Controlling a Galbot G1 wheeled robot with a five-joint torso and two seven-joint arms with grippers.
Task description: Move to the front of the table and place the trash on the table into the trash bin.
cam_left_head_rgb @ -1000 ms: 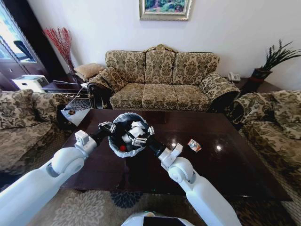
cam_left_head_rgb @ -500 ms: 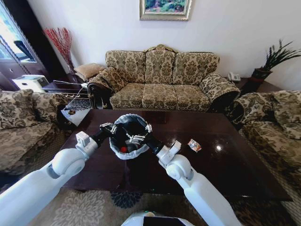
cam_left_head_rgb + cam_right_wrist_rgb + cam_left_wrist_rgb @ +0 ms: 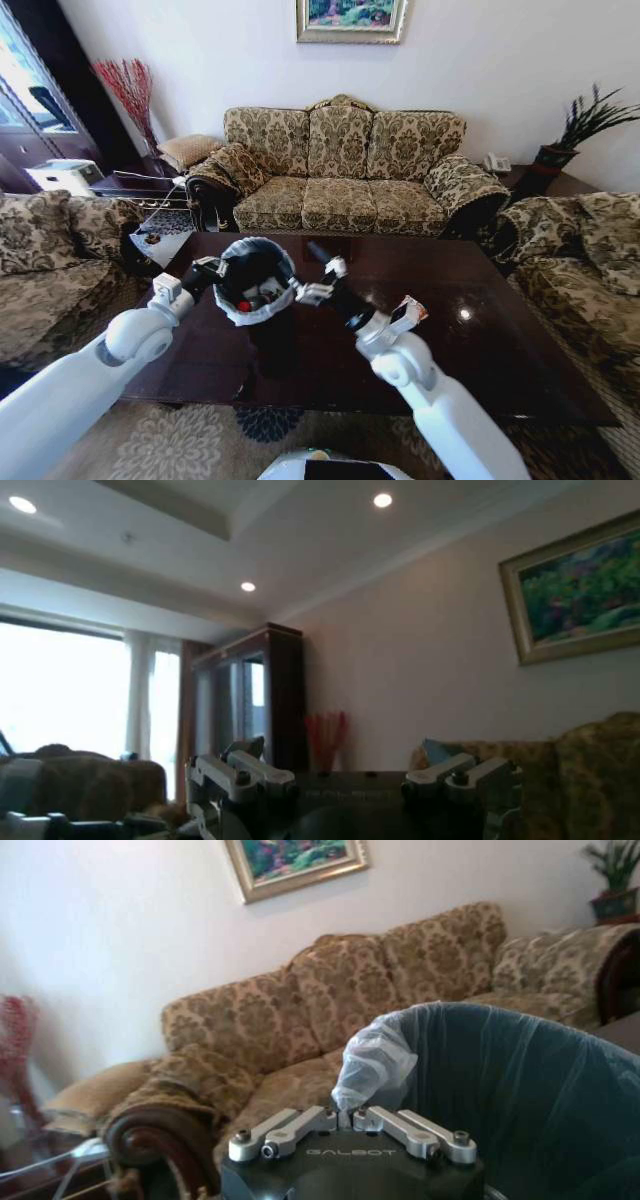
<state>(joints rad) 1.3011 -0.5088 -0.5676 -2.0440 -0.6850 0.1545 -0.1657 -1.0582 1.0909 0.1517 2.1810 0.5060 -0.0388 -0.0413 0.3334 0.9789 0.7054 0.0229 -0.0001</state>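
My left gripper [image 3: 213, 268] is shut on the rim of the trash bin [image 3: 256, 281] and holds it tilted above the dark table [image 3: 480, 350]. In the left wrist view its fingers [image 3: 300, 1123] pinch the bag's pale edge, with the dark trash bin [image 3: 520, 1087] just beyond them. White paper wads and a red piece [image 3: 243, 305] lie inside the bin. Just right of the bin, above the table, my right gripper [image 3: 322, 278] is open and empty. The right wrist view also shows the right gripper [image 3: 355, 780] open, pointing up at the room. A multicoloured wrapper [image 3: 414, 303] lies on the table beside my right wrist.
A patterned sofa [image 3: 340, 170] stands behind the table, with armchairs at the left [image 3: 50, 250] and right [image 3: 590, 250]. A side table with papers [image 3: 160, 235] sits at the far left corner. A patterned rug [image 3: 190, 440] lies under the table's front edge.
My right gripper has come out of the bin and moved right, open and empty. The bin has shifted a little to the left in my left gripper.
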